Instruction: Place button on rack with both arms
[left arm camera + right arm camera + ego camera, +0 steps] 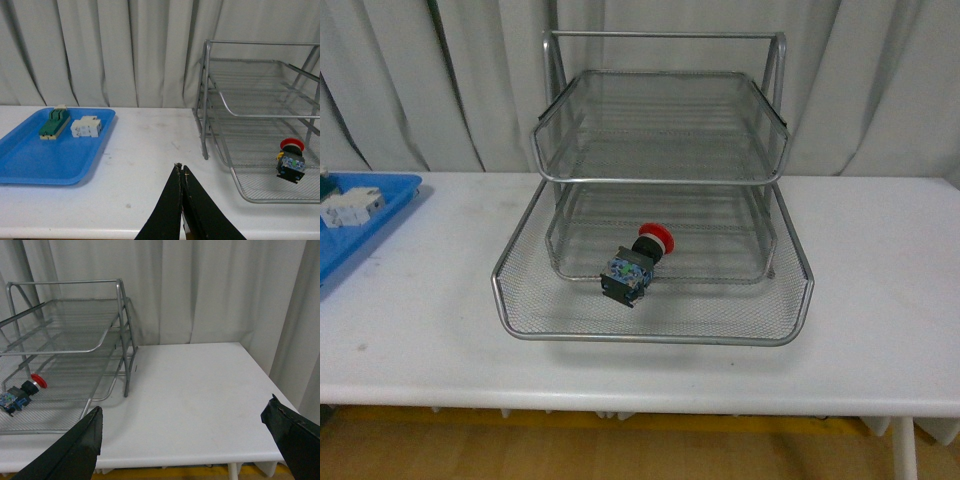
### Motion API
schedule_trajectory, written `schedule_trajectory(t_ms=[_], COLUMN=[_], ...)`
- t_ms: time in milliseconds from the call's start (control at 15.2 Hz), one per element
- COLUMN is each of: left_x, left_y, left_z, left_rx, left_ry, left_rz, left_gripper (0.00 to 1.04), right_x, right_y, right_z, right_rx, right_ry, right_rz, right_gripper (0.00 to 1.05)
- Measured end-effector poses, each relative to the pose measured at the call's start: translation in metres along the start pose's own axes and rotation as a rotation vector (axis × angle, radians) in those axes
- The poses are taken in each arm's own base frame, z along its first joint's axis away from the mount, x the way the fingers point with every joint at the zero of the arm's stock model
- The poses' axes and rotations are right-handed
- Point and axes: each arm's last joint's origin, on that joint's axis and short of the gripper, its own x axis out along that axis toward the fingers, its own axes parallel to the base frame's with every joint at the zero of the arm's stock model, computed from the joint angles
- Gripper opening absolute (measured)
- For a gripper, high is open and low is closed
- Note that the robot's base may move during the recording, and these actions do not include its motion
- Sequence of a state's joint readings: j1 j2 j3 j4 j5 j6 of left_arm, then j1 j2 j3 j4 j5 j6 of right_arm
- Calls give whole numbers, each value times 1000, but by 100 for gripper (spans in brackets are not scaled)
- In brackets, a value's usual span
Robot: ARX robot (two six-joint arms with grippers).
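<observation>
While the left gripper [180, 172] is pinched together on nothing and the right gripper [185, 407] is spread wide and equally empty, neither touches the rack [650, 338]. Both hang over bare table [200, 390]: the left one near the stretch between the rack and the blue tray [30, 165], the right one off the rack's other side. Neither arm shows in the front view.

The button [638, 262] lies on its side on the mesh of the rack's lowest shelf, which stands pulled forward. Its red cap points toward the back and its block body toward the front rim. It is well apart from both grippers, beyond the shelf's rim from each.

Judging by this, the placing step looks done and the task is at or near its end. If anything is left, it is likely sliding that shelf back in. That would call for a steady, level push on the front rim so the button does not roll.
</observation>
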State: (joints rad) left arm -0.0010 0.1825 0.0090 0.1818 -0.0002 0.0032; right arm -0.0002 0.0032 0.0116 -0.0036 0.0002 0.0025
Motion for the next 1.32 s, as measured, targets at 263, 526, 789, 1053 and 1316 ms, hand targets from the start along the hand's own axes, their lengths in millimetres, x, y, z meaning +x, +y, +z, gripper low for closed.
schedule_trajectory(t_ms=[263, 526, 789, 1053, 1316], left_x=[-11, -11, -11, -11, -11], left_y=[0, 0, 0, 0, 0], left_z=[-4, -3, -3, -3, -3], left_rx=[0, -1, -1, 0, 0], left_ry=[17, 11, 11, 11, 11], left_rz=[0, 0, -1, 0, 0], left_gripper=[2, 45, 95, 98, 98], right_x=[0, 0, 11, 58, 104], right_y=[0, 0, 2, 10, 33], right_z=[0, 0, -1, 8, -1], right_rx=[0, 0, -100, -34, 7], right_ry=[0, 0, 108, 305, 438], right_rz=[0, 0, -5, 105, 225], right_gripper=[98, 98, 98, 98, 98])
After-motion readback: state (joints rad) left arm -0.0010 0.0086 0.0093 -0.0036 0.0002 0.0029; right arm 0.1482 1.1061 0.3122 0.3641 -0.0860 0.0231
